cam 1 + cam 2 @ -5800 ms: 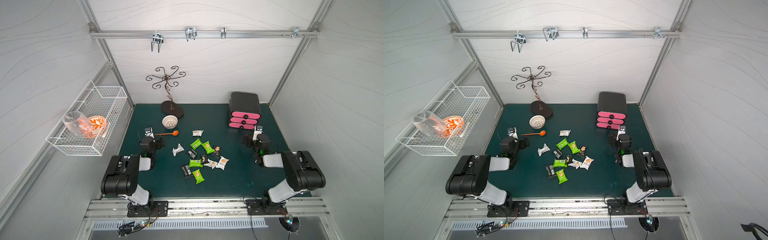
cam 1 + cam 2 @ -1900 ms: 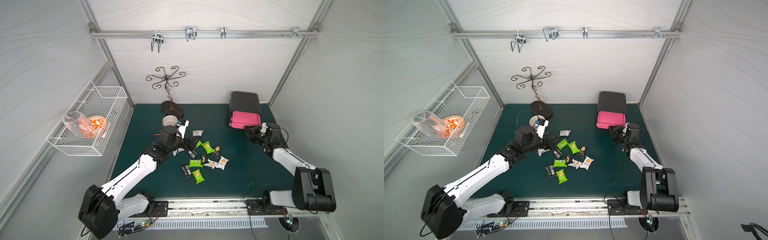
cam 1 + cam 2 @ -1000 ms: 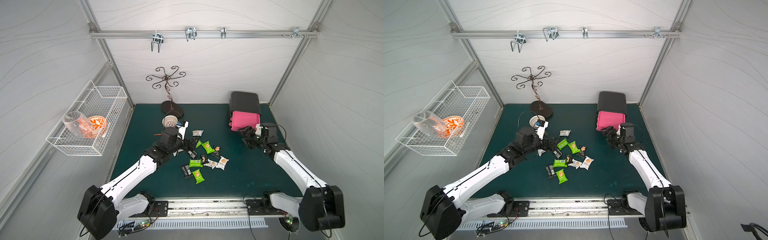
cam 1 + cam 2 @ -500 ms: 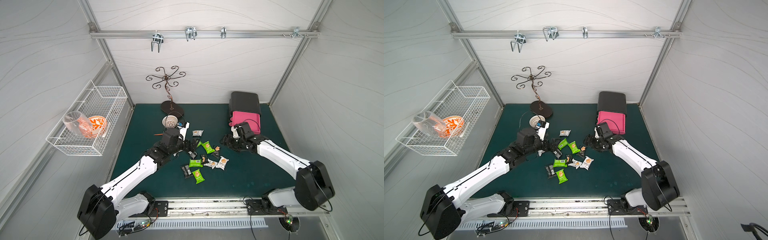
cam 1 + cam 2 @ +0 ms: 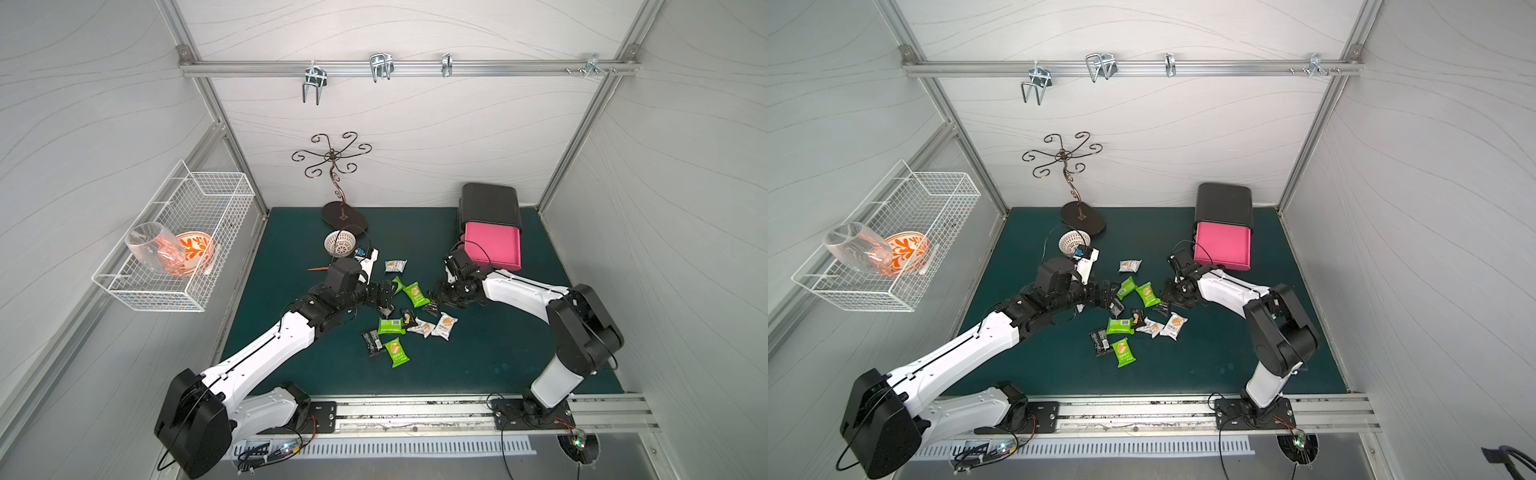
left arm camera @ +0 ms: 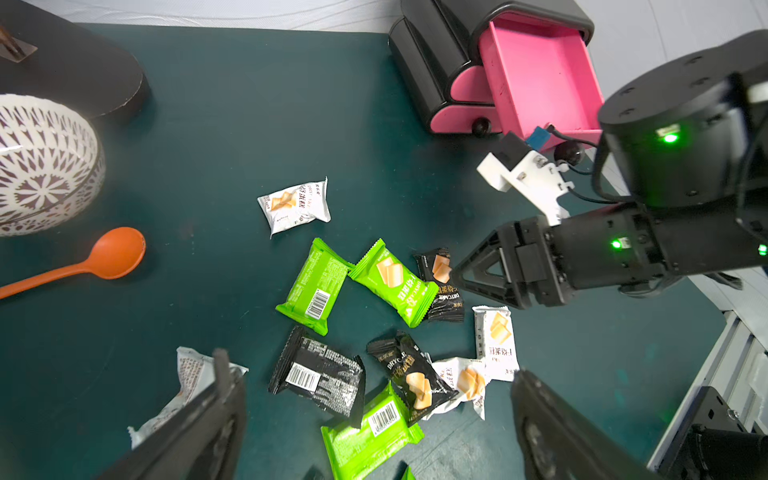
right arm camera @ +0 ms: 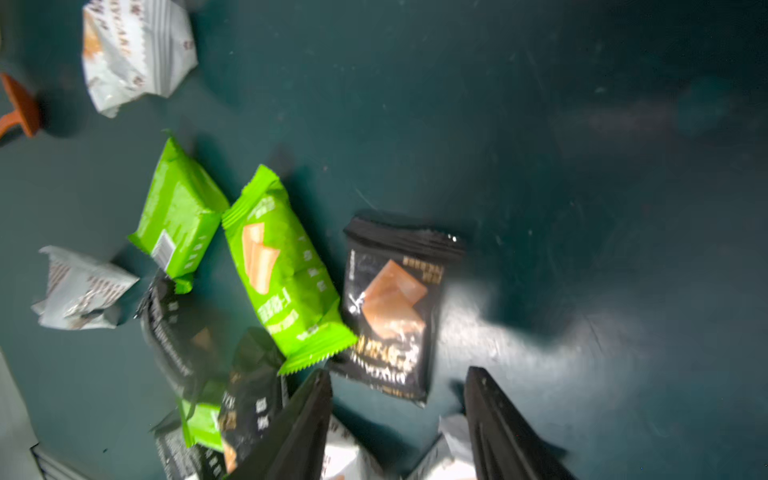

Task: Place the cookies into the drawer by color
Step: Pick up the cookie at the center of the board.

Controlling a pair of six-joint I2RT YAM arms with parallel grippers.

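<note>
Green, black, white cookies [image 5: 390, 326] lay left of the open pink drawer [image 5: 492, 249] in a top view; left wrist: left gripper [image 6: 370, 363] gaped wide, empty; right wrist: right gripper [image 7: 397, 372], half-open and empty, needed centring over the black packet [image 7: 392, 307].

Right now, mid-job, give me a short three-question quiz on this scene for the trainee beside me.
1. True or false: the top pink drawer is pulled open and holds no packet.
2. Which thing lies just ahead of the right gripper? A. the orange spoon. B. the black packet with a biscuit picture. C. the lone white packet near the bowl.
3. How many green packets lie on the mat?

Key: 1 true. 2 B. 3 four.
</note>
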